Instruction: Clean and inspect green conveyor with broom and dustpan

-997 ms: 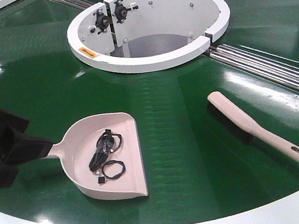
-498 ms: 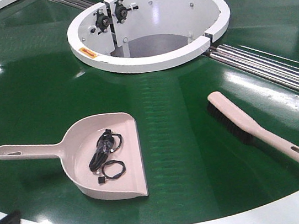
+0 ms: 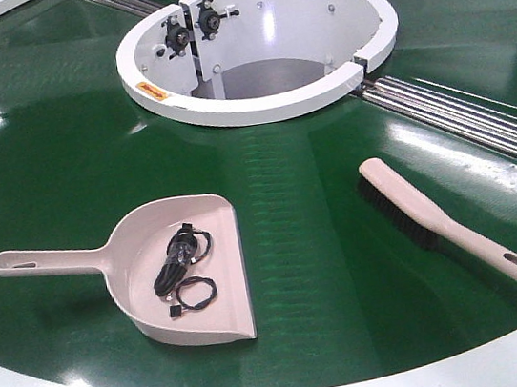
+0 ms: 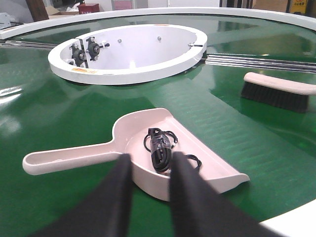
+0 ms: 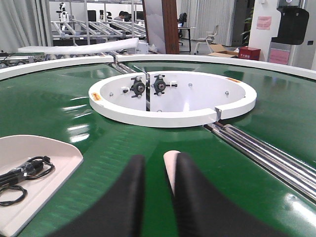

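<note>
While on conveyor (image 3: 327, 270), cable-laden dustpan (image 3: 223, 319).

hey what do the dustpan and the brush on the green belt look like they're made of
Dustpan: apparently moulded plastic, pale pink-beige, smooth with a soft sheen, seamless curved walls. Broom: handle looks like the same plastic, with a moulded hang slot; bristles are black and matte, likely synthetic, though fibre type is unclear.

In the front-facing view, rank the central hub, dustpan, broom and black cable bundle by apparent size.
1. White central hub
2. Dustpan
3. Broom, shorter and much slimmer than the dustpan
4. Black cable bundle, lying in the dustpan
</note>
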